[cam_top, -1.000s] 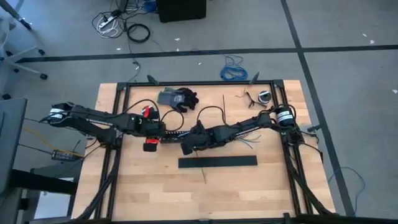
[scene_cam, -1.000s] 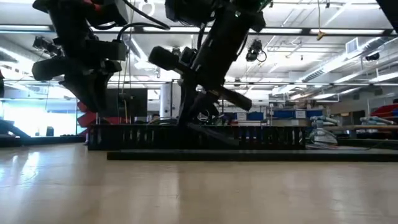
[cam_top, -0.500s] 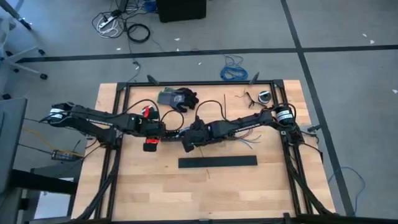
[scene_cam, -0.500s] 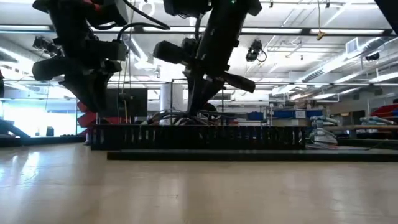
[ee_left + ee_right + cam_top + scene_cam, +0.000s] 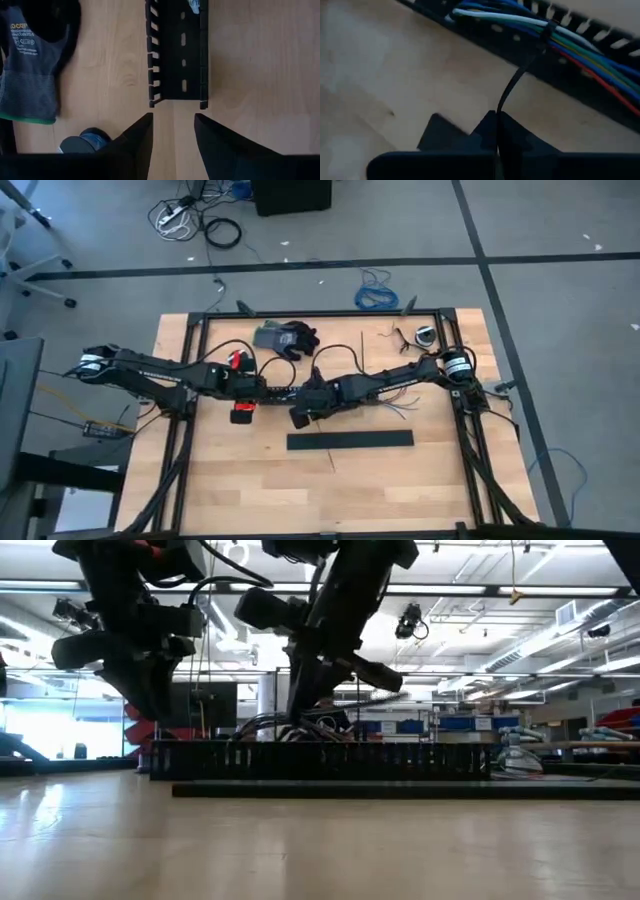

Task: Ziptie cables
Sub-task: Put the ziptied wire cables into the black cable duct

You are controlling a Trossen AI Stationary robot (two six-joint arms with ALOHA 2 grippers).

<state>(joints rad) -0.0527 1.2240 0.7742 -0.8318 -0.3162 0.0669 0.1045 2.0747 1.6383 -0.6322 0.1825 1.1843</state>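
The cables (image 5: pixel 555 37), blue, green, white and red wires, lie in a black slotted duct (image 5: pixel 600 102). Their loose ends (image 5: pixel 402 408) fan out on the table. One ziptie (image 5: pixel 520 75) is looped round them, and my right gripper (image 5: pixel 496 131) is shut on its tail just to the near side of the duct. My left gripper (image 5: pixel 173 125) is open and pointing down at the table. Its fingers stand just short of the duct's left end (image 5: pixel 177 75) and touch nothing. Another thin black strip (image 5: pixel 358 343) stands upright from the duct. My right gripper pinches the ziptie's tail (image 5: pixel 499 107) between its two shut fingers, which lie across the strip. From the fingers the strip runs in a slight curve up to its loop round the cables (image 5: pixel 547 29). The bundle stays lying in the duct.
A wide flat black bar (image 5: pixel 350 440) lies just near of both grippers. Grey-and-black gloves (image 5: pixel 285 337) lie at the far side, one of them beside the left gripper (image 5: pixel 30 60). A small coil and clips (image 5: pixel 418 336) sit far right. Bare wood lies toward the near edge.
My right gripper has turned and gone a little toward the table's left, with the ziptie's tail still shut in its fingers. The stretch of strip that reached over the black bar toward the near edge still shows about as long.
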